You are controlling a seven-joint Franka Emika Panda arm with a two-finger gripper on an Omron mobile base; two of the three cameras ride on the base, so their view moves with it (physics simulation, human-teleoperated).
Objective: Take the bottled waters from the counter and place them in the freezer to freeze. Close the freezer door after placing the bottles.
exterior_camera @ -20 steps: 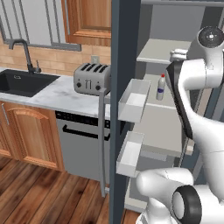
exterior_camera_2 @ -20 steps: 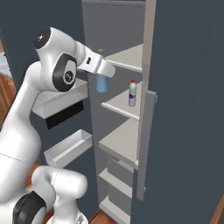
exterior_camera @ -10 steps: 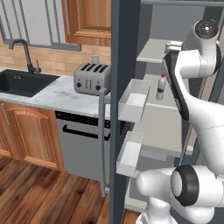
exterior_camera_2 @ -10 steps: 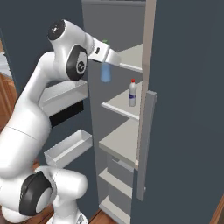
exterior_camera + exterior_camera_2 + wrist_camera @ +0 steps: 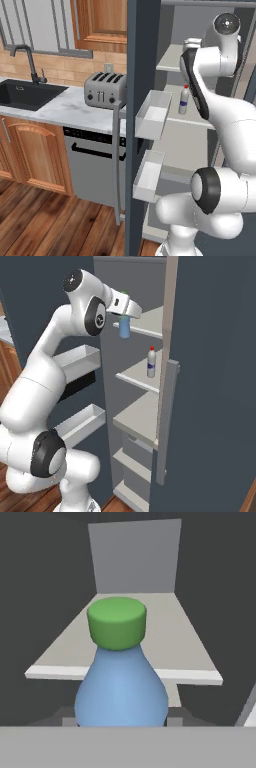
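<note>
Two bottles in play. Gripper [image 5: 125,315] is clamped on the green-capped bottle [image 5: 124,327], jaws narrow around its upper body; the bottle hangs upright below the hand, plain blue body showing in the right base view. Hand view: green cap [image 5: 117,622] and blue shoulder sit dead centre, with an upper freezer shelf [image 5: 165,632] ahead of the bottle and slightly below cap height. The bottle is off the shelf, in air at the shelf's front edge, not resting on anything visible.

Red-capped bottle [image 5: 151,362] stands upright on the next shelf down [image 5: 137,378], near its front edge; it also shows in the left base view [image 5: 184,100], just left of the arm's forearm. The two bottles are well apart, one shelf level between them.

Freezer [image 5: 135,286] is open, pale grey shelves stacked inside. Freezer door [image 5: 141,60] is swung wide, edge-on to the left base camera, with two white bins on its inner face: upper bin [image 5: 152,116] and lower bin [image 5: 147,176]. The door's long grey handle [image 5: 118,160] runs down its outer side.

Counter [image 5: 70,107] lies left of the door: marble top carrying a steel toaster [image 5: 103,90], black sink [image 5: 27,93] with a dark faucet [image 5: 27,60] further left, and a steel dishwasher [image 5: 92,165] under the toaster between wooden cabinets.
</note>
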